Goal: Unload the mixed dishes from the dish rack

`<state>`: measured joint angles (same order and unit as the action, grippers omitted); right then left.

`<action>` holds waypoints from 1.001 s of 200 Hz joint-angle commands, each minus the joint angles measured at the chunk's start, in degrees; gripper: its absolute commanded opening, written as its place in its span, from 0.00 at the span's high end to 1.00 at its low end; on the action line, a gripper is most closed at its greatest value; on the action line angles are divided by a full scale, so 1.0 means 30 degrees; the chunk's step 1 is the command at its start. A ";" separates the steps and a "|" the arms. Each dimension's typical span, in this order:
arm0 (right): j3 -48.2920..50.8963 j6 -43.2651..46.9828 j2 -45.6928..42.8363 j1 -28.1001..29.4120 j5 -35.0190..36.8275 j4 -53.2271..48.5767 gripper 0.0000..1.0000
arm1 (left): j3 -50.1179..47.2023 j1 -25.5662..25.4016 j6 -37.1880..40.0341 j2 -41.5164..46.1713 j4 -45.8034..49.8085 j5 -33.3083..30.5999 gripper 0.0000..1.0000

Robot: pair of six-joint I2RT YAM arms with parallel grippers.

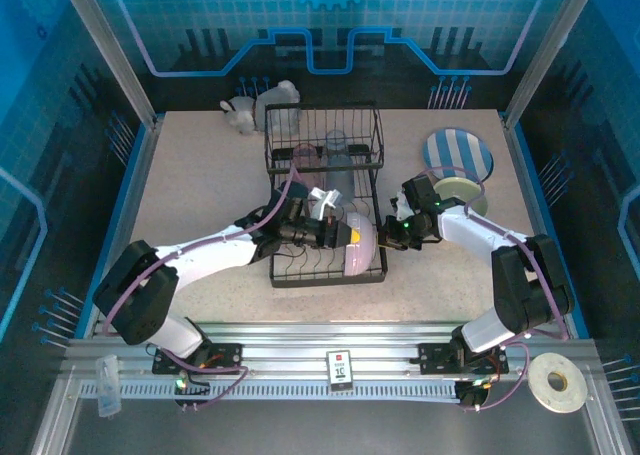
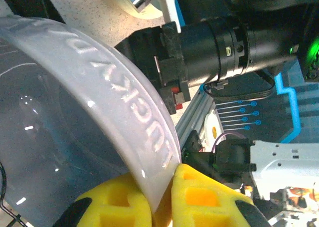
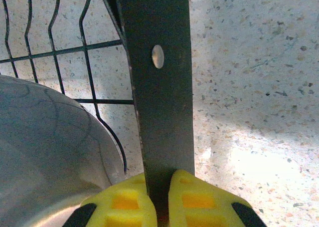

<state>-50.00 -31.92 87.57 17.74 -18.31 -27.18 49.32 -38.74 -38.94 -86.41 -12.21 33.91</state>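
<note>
- At the near end of the dish rack (image 1: 330,281), the left claw (image 2: 164,187) was pinching the rim of the lavender bowl (image 2: 75,127) between its yellow pads (image 2: 204,197).
- The right claw (image 3: 158,197) was clamped on the rack's dark flat side bar, with the bowl just beside it.
- The rack stood at the middle of the table (image 1: 200,195), with tumblers (image 1: 338,170) in its far end.
- A striped plate (image 1: 457,155) and a pale green bowl (image 1: 460,193) lay near the table's right edge.
</note>
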 commanded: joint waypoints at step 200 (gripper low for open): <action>0.0132 -0.0287 0.0532 0.0123 0.0316 0.0066 1.00 | 0.3744 -0.2174 0.7962 0.3082 0.6312 -0.3453 1.00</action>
<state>-49.56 -32.08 86.94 17.87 -18.17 -26.94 55.77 -44.42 -23.38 -84.42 5.52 24.67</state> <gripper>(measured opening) 0.087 0.112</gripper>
